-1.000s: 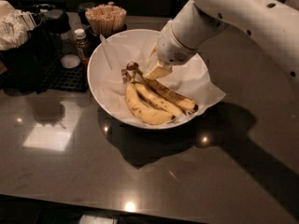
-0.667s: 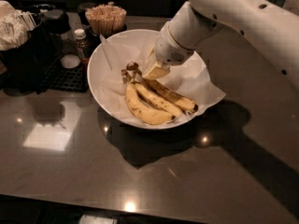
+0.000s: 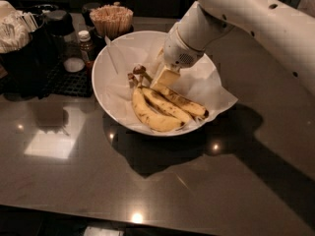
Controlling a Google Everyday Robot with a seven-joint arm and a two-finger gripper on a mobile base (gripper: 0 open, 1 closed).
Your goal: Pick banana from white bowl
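The white bowl (image 3: 110, 63), lined with crinkled white paper, stands on the dark table. Three yellow speckled bananas lie in it. The banana (image 3: 188, 103) is the slim, long one on the right, running from under the gripper to the bowl's right rim. Two plumper bananas (image 3: 150, 114) lie to its left. Dark stem tips (image 3: 139, 70) stick up beside the gripper. My gripper (image 3: 165, 77) is down inside the bowl, on the neck end of the bananas, and hides that part of the slim one.
A cup of wooden sticks (image 3: 112, 19) stands behind the bowl. A small bottle (image 3: 84, 41) and a black caddy with napkins (image 3: 19, 38) sit on a black mat (image 3: 66, 80) at the left. The white arm (image 3: 256, 14) reaches in from the upper right.
The arm has shifted only slightly. The gripper stays at the same spot in the bowl and the bananas have not moved.
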